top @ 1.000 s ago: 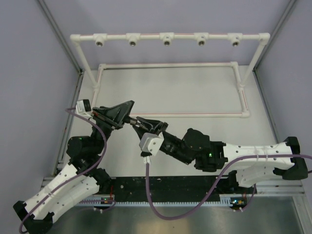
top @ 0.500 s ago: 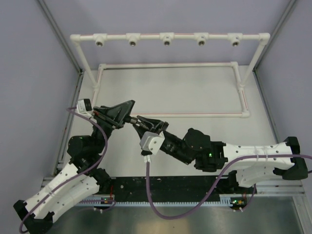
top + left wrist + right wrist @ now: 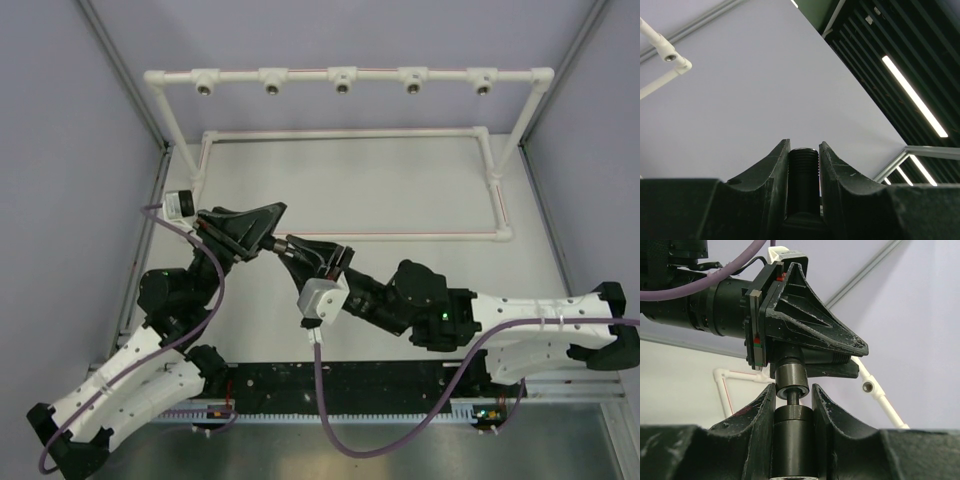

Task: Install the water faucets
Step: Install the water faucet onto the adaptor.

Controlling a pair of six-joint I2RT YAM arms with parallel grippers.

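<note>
My left gripper [image 3: 266, 230] and right gripper [image 3: 293, 250] meet tip to tip above the table's left middle. The left gripper [image 3: 804, 146] is shut on a black threaded faucet piece [image 3: 804, 175] that stands upright between its fingers. In the right wrist view that piece ends in a round collar [image 3: 791, 377] below the left gripper [image 3: 805, 340]. A thin stem joins the collar to a stubby black cylinder [image 3: 792, 435]. The right gripper [image 3: 793, 390] is shut on that cylinder. In the top view the faucet parts [image 3: 277, 243] are mostly hidden by the fingers.
The white pipe frame [image 3: 310, 74] stands at the back with several metal-ringed sockets [image 3: 342, 86] along its top rail. Its base rectangle [image 3: 350, 132] lies on the table. Parts of it show in the left wrist view [image 3: 665, 50] and the right wrist view [image 3: 880, 395]. Purple-grey walls enclose the sides.
Both arms have shifted a little to the right and away from the near edge, with the grippers still joined tip to tip. Both grips are unchanged.
</note>
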